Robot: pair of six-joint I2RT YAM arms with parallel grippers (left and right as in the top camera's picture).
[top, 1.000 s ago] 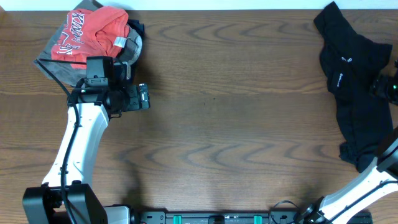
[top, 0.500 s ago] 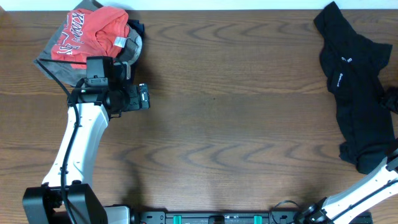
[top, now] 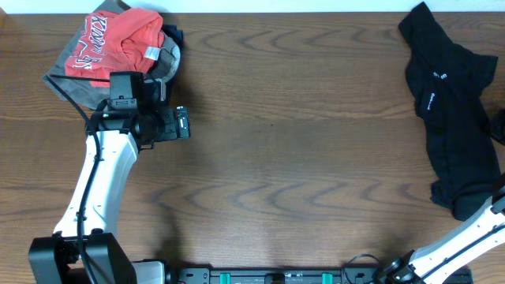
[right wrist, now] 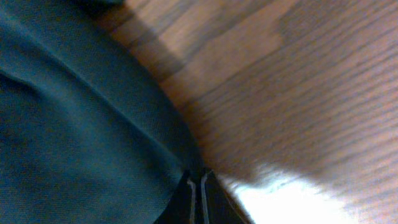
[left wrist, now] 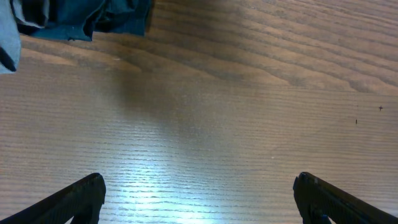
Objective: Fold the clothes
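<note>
A crumpled black garment [top: 450, 102] lies at the table's right end. In the right wrist view its dark cloth [right wrist: 74, 124] fills the left side, and its edge runs into the tips of my right gripper [right wrist: 200, 186], whose jaws are pressed together on that edge. From overhead the right gripper [top: 499, 126] barely shows at the frame's right border. A pile of clothes with a red shirt [top: 118, 43] on top sits at the far left. My left gripper [top: 183, 124] hovers just right of the pile, wide open over bare wood [left wrist: 199, 199].
The brown wooden table [top: 300, 158] stretches between the two heaps. A grey garment [top: 67, 83] lies under the red shirt, and dark blue cloth [left wrist: 93, 15] shows at the top left of the left wrist view. The right arm [top: 473, 229] rises from the bottom right.
My right gripper has slid toward the right border at the black garment's edge and its jaws have closed. The left arm and the pile have not moved.
</note>
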